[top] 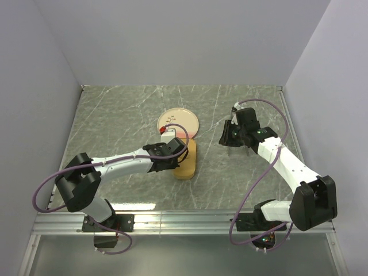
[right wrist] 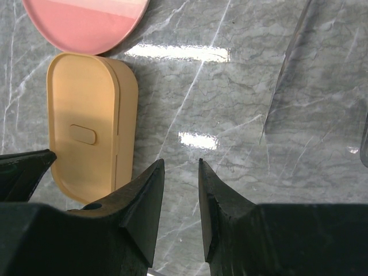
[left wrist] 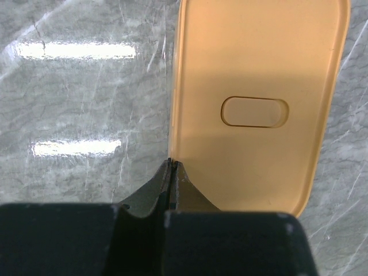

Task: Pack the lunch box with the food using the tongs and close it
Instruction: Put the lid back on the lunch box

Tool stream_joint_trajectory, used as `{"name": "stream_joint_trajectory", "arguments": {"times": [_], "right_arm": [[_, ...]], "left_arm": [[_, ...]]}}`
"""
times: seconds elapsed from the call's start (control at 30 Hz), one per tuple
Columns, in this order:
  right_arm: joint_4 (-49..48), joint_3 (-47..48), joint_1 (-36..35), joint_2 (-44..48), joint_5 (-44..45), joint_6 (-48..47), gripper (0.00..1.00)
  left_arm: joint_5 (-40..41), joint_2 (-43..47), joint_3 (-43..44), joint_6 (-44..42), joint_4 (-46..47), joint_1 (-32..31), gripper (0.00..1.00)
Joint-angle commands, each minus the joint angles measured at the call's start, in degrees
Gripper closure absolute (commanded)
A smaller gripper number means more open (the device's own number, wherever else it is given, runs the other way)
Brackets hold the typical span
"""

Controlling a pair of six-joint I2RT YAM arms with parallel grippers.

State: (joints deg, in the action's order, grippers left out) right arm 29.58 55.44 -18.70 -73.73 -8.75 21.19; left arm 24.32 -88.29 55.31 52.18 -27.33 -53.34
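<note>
The tan-orange lunch box (top: 187,168) lies near the table's middle with its flat lid (left wrist: 253,63) on top; the right wrist view shows the lunch box (right wrist: 92,98) with the base wall under the lid. My left gripper (left wrist: 172,162) is shut, its tips at the lid's left edge with nothing visible between them; from above, the left gripper (top: 175,156) hangs over the box's left side. My right gripper (right wrist: 181,162) is open and empty above bare table, right of the box. A dark grey sliver (right wrist: 364,141) at the frame's edge may be the tongs. No food shows.
A round pink-and-cream plate (top: 178,122) sits just behind the box; the pink plate (right wrist: 86,23) also shows in the right wrist view. The marble table (top: 115,121) is walled at the back and both sides. A metal rail (top: 184,221) runs along the near edge.
</note>
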Motion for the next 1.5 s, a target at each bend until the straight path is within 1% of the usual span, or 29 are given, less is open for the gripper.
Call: {"name": "stream_joint_trajectory", "arguments": {"times": [0.0, 0.4, 0.6, 0.8, 0.93, 1.27, 1.4, 1.43, 1.47], "right_arm": [[-1.72, 0.28, 0.42, -0.01, -0.83, -0.80, 0.62], [-1.90, 0.11, 0.42, -0.53, -1.53, -1.06, 0.62], [-2.07, 0.11, 0.50, -0.71, -1.79, -1.06, 0.62], [-2.07, 0.11, 0.42, -0.71, -1.97, -1.06, 0.62], [-2.16, 0.02, 0.42, -0.88, -2.23, -1.15, 0.62], [-2.16, 0.19, 0.42, -1.33, -2.85, -1.24, 0.62], [-2.16, 0.28, 0.50, -1.41, -2.85, -1.33, 0.62], [-2.07, 0.28, 0.42, -1.50, -2.85, -1.33, 0.62], [-2.07, 0.37, 0.42, -1.50, -2.85, -1.33, 0.62]], "left_arm": [[2.58, -0.83, 1.12, -0.42, 2.46, -0.01, 1.00], [2.14, -1.45, 1.64, -0.15, 0.97, -0.09, 1.00], [3.46, -0.74, 2.17, 0.64, -0.70, -0.18, 1.00], [5.48, 0.84, 2.44, 1.69, -1.94, -0.71, 0.78], [6.36, 1.80, 2.61, 2.22, -2.64, -0.97, 0.74], [8.29, 4.00, 3.14, 2.84, -3.60, -1.85, 0.72], [9.26, 5.32, 4.02, 1.79, -2.64, -2.47, 0.75], [8.91, 5.58, 4.28, 0.48, -0.90, -2.47, 0.79], [8.56, 5.93, 4.98, -0.32, -0.10, -2.47, 0.80]]}}
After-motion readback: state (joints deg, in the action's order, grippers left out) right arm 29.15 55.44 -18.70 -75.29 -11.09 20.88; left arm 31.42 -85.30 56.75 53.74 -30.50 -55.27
